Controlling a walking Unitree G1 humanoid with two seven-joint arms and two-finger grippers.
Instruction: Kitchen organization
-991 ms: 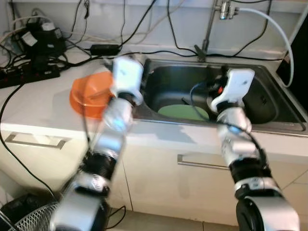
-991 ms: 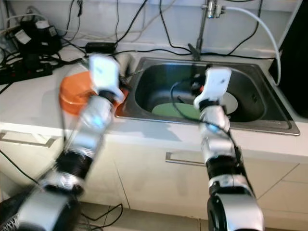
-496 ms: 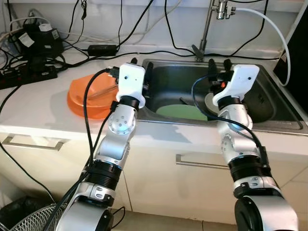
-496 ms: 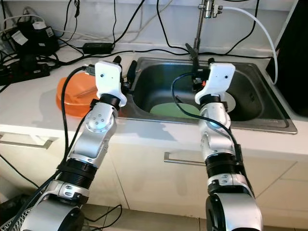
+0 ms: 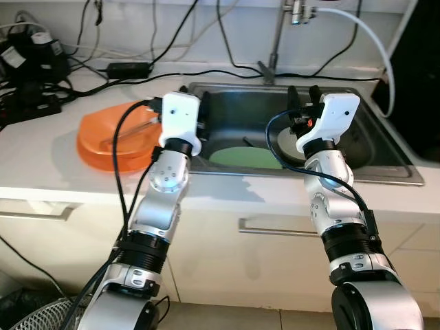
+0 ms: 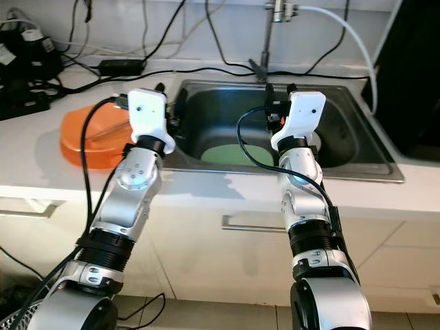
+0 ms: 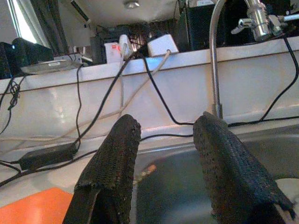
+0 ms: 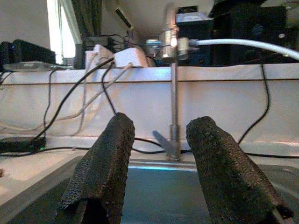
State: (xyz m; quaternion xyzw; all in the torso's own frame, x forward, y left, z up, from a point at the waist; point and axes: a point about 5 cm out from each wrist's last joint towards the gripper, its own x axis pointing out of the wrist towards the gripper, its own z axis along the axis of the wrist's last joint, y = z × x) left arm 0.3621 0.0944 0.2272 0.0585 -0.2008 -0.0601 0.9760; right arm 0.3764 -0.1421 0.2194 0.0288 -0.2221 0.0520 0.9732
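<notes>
Both grippers, left (image 7: 161, 154) and right (image 8: 159, 154), sit spread and empty over your sink (image 5: 385, 155) rim, with the green plate (image 5: 244, 157) lying flat on the basin floor below, between them, roughly equidistant, I'd judge.

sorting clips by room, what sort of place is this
Most likely a home kitchen: a steel sink set in a white counter, a tap above it, a green plate in the basin, and drawer fronts with a handle below.
</notes>
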